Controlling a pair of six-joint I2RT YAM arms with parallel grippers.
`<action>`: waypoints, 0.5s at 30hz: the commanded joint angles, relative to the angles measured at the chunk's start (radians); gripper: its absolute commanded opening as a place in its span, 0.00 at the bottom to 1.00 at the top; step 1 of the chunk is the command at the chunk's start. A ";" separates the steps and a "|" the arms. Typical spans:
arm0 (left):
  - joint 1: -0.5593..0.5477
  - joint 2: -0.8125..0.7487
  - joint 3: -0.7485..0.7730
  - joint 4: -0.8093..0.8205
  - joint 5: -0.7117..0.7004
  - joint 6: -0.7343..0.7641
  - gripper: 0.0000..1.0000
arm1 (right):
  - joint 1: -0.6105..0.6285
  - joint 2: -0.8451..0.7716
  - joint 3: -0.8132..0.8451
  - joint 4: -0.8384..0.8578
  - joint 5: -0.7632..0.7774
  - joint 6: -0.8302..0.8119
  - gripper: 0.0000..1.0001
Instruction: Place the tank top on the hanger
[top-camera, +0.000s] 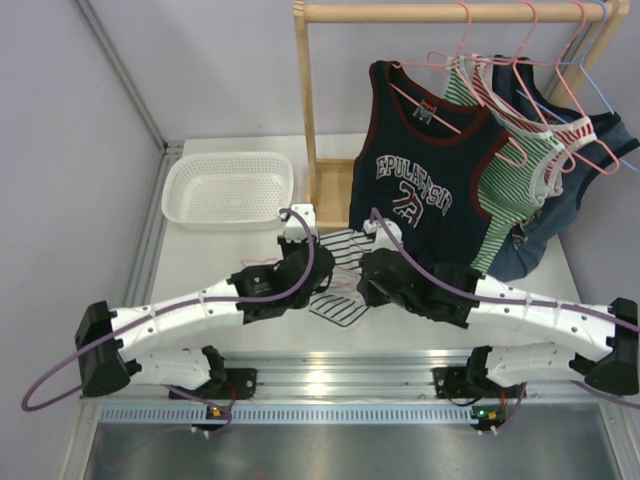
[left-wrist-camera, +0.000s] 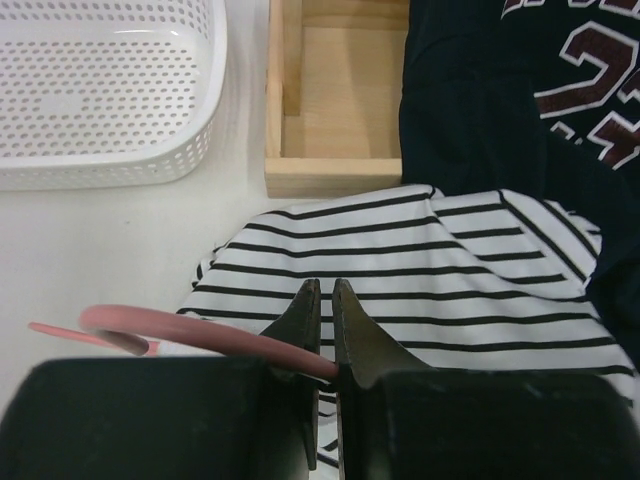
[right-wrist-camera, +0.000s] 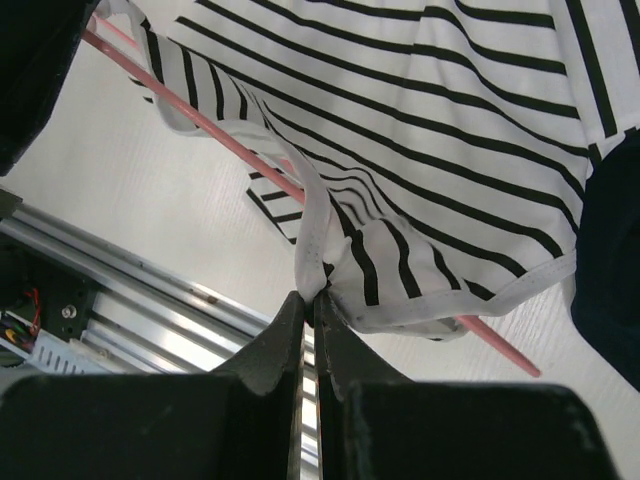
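Wire hanger is being clamped steady by the left gripper while the right gripper is pinching the tank top by its edge to draw it on.

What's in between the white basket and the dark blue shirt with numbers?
The wooden rack's base sits between the basket and the navy shirt, clearest in the left wrist view.

Arms: left arm, right arm. White link shells, black joint housings. purple cable loops along each. left gripper, right gripper: matte black, tapered fingers. green light under right arm, orange light under left.
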 joint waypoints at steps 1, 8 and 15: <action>-0.008 0.044 0.117 -0.040 -0.095 -0.071 0.00 | -0.013 -0.008 0.057 -0.012 0.012 -0.031 0.00; -0.012 0.049 0.143 0.003 -0.029 -0.050 0.00 | -0.019 -0.055 0.033 -0.027 0.020 -0.020 0.00; -0.046 0.081 0.192 0.011 -0.017 -0.019 0.00 | -0.054 -0.095 0.065 -0.051 0.014 -0.060 0.09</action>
